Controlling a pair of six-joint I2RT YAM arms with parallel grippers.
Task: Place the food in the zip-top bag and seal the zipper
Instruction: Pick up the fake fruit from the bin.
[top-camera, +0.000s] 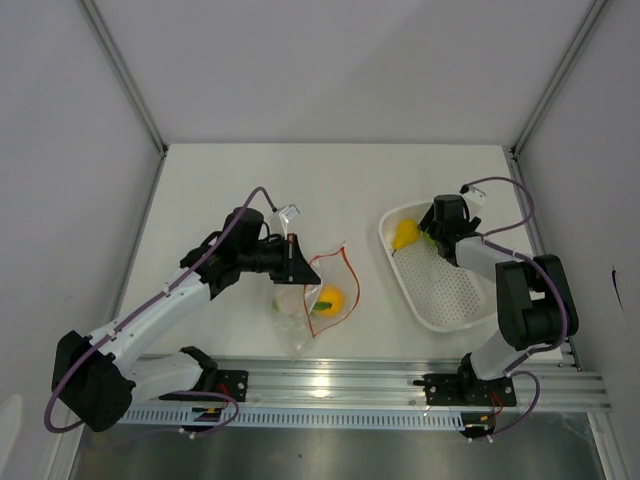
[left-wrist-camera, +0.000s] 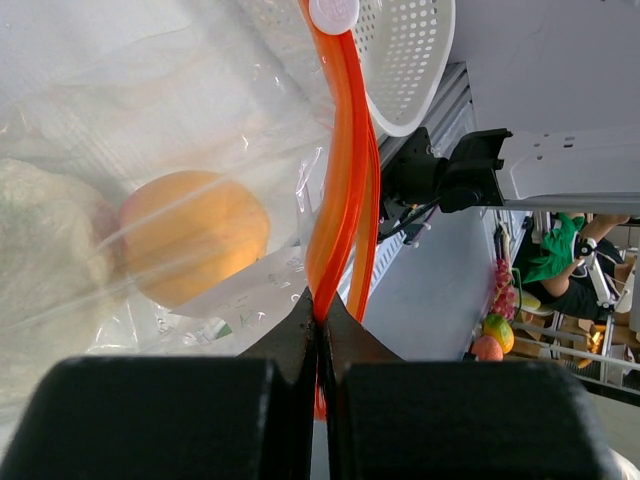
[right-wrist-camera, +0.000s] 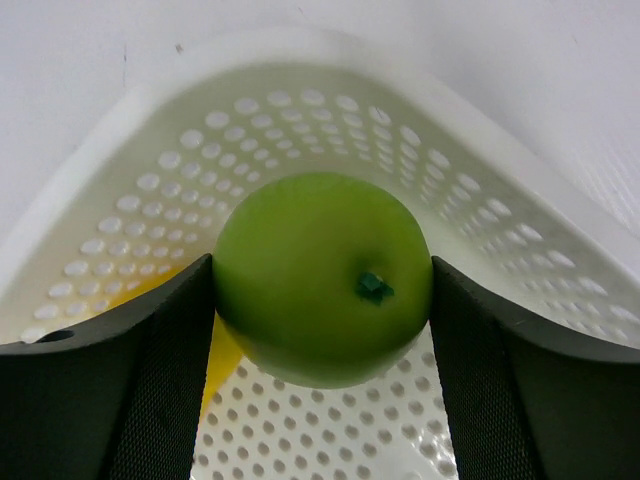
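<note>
The clear zip-top bag (top-camera: 305, 318) lies on the table with its mouth held open. It holds an orange round fruit (top-camera: 329, 299) and a whitish piece (left-wrist-camera: 45, 260). My left gripper (top-camera: 293, 262) is shut on the red-orange zipper strip (left-wrist-camera: 340, 180), which runs up from between its jaws (left-wrist-camera: 320, 310). My right gripper (top-camera: 432, 232) is inside the white perforated basket (top-camera: 450, 290), shut on the green apple (right-wrist-camera: 320, 260). A yellow pear (top-camera: 404, 235) lies beside the apple in the basket and shows behind the left finger in the right wrist view (right-wrist-camera: 222, 350).
The basket's far rim (right-wrist-camera: 300, 60) curves close around the apple. A white slider (left-wrist-camera: 333, 14) sits on the zipper's far end. The aluminium rail (top-camera: 400, 375) runs along the near table edge, and white walls enclose the table.
</note>
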